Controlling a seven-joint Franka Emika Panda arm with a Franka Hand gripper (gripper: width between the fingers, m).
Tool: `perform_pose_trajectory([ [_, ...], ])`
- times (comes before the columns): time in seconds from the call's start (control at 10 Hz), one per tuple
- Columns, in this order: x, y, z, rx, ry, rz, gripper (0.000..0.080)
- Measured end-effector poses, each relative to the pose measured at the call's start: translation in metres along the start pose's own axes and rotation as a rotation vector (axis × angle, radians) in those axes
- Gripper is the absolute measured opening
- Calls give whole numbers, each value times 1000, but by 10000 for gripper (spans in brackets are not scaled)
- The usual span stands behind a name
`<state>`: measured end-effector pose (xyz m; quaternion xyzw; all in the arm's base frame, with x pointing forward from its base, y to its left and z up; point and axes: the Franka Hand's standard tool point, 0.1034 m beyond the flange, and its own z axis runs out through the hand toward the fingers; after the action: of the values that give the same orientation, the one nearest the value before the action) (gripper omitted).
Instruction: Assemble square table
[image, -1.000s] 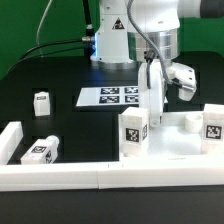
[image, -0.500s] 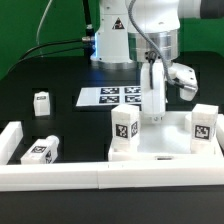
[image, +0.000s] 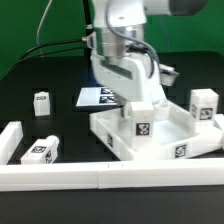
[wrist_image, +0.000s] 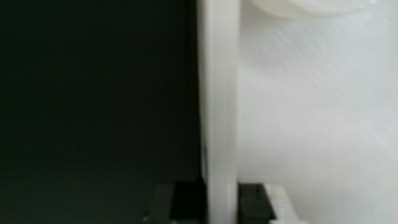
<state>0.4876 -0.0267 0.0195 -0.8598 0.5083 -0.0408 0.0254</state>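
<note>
The gripper (wrist_image: 219, 203) pinches the raised rim of the square tabletop (image: 168, 137), one dark finger (wrist_image: 178, 200) on each side. That edge hold seems meant for turning or sliding the slab rather than lifting it. The tabletop lies just behind the long white wall (image: 100, 176), skewed to it, with the near fitted leg (image: 143, 118) and the far fitted leg (image: 205, 103) upright. The lying loose leg (image: 40, 151) and the other loose leg (image: 41, 102) wait behind the wall, apart from the slab, probably for sockets still empty.

Bright even light, blurry wrist view
</note>
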Motion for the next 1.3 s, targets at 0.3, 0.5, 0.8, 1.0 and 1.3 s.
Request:
perform_pose_trajectory([
  [0.3,3,3,2,-5,4,-207,55],
  [0.5,24,-4,-4,-4,13,-563,55],
  [0.8,21,-7,-2,-11,40,-832,55],
  [1.0,20,-12,-2,-30,16,-1026,55],
  [1.3,37,-53,-12,-70,-23,-1426,56],
])
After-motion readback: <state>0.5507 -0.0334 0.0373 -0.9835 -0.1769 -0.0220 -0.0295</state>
